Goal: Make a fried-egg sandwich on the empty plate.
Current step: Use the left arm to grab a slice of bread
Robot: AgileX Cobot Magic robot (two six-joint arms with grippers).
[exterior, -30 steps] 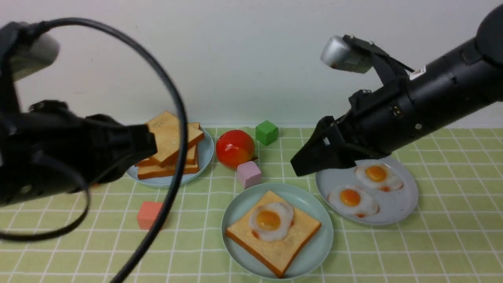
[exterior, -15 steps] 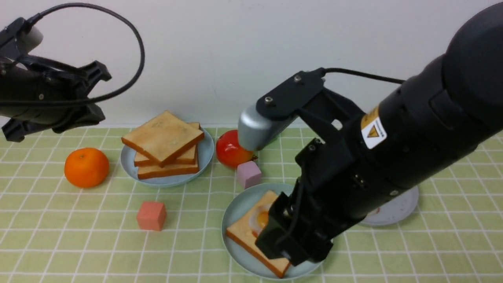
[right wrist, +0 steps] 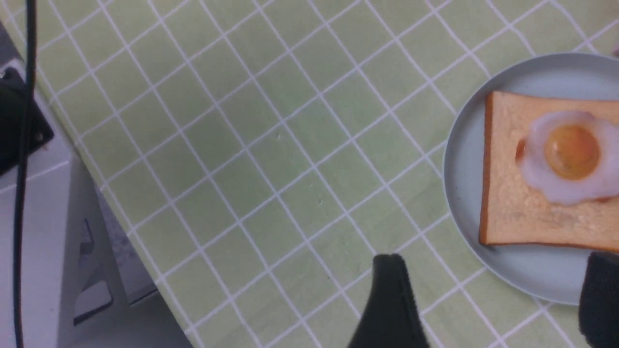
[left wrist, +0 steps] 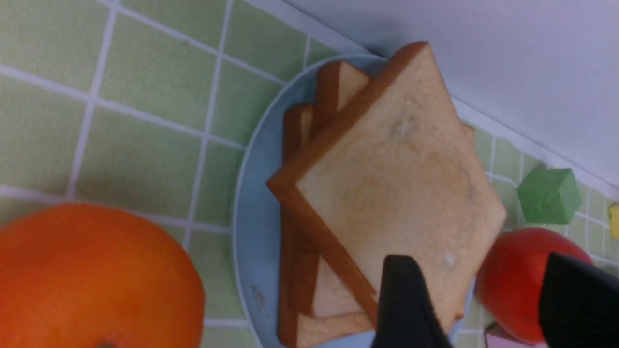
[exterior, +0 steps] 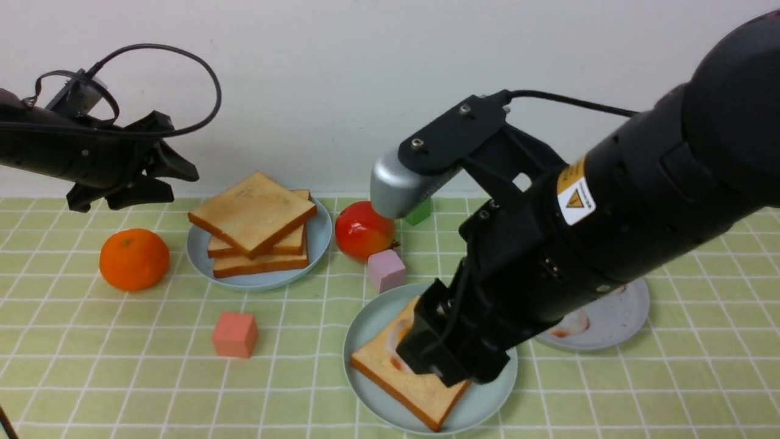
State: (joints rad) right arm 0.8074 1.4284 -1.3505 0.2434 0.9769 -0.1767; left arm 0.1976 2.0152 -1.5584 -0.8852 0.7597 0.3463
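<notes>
The pale teal plate [exterior: 365,341] [right wrist: 459,193] sits front centre with one toast slice [exterior: 390,373] [right wrist: 512,208] on it. A fried egg [right wrist: 570,154] lies on that slice; in the front view only a white edge of the egg [exterior: 399,332] shows past my right arm. My right gripper [exterior: 448,369] [right wrist: 495,304] hangs open and empty over the plate's near side. My left gripper [exterior: 177,186] [left wrist: 488,309] is open and empty, raised left of the toast stack [exterior: 253,213] [left wrist: 396,169] on the light-blue plate [exterior: 320,235] [left wrist: 251,241].
An orange [exterior: 134,259], a red fruit [exterior: 362,231], a pink cube [exterior: 386,270], a salmon cube [exterior: 234,334] and a green cube [exterior: 419,213] lie around the plates. The grey plate [exterior: 615,311] at right is mostly hidden. The table edge [right wrist: 121,232] shows in the right wrist view.
My right arm swung from the grey plate to over the teal plate, hiding most of the egg. My left arm pulled back to the far left and its jaws opened.
</notes>
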